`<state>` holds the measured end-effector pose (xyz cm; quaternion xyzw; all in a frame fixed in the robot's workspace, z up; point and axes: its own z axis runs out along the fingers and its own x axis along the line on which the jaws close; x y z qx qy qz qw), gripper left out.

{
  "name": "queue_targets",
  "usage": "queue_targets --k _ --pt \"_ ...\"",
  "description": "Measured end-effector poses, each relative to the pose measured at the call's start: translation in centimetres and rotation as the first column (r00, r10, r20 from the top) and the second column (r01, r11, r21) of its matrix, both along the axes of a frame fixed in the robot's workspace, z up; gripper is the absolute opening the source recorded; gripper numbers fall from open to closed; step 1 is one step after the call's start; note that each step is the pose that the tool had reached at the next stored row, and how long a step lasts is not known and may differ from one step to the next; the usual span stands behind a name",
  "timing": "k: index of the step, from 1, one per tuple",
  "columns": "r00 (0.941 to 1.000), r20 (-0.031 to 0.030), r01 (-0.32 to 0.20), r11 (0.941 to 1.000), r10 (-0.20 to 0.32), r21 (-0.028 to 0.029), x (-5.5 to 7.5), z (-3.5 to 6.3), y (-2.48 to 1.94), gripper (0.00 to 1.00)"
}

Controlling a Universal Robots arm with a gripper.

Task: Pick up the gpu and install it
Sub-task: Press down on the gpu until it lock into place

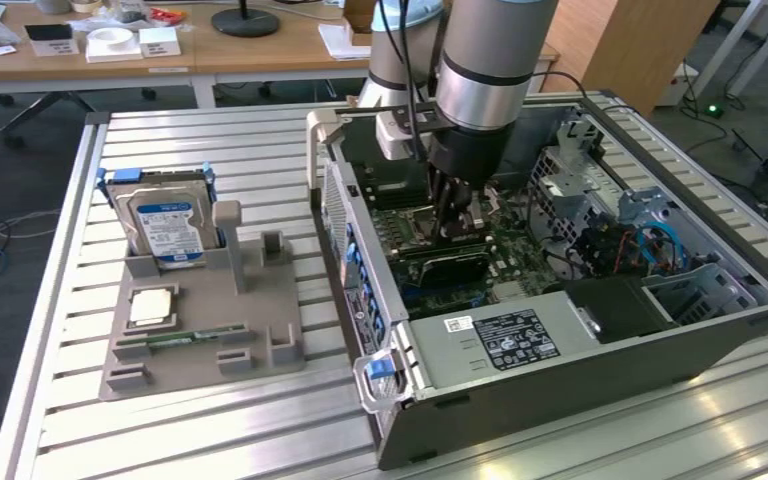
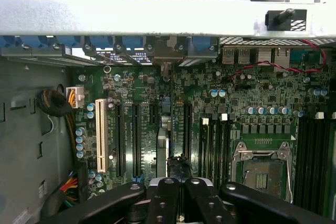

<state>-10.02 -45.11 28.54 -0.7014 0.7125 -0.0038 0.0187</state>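
Tight quarters inside the open computer case (image 1: 704, 340)

Hemmed in by the power supply (image 1: 511, 335) lower centre, drive cage (image 1: 584, 170) at right, case wall (image 1: 344, 215) at left; open above the motherboard (image 1: 518, 265); wide bare surface (image 1: 197, 420) lower left beside the grey holder (image 1: 197, 350).

Exterior overlooks table; wrist faces motherboard (image 2: 210, 114) closely.

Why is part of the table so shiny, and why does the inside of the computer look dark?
In the exterior view, light glares off the metal table near the computer case, while the case walls and the arm shade the motherboard. In the wrist view, the pale case rim is washed out bright, and the black pincer looks dark and soft.
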Motion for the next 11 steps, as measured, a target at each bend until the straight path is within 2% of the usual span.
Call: queue_targets --k 4,11 --pt "1.0000 0.0000 0.000 1.0000 0.000 0.0000 0.00 0.52 0.00 0.11" --pt "1.0000 0.0000 0.000 1.0000 0.000 0.0000 0.00 0.53 0.00 0.11"
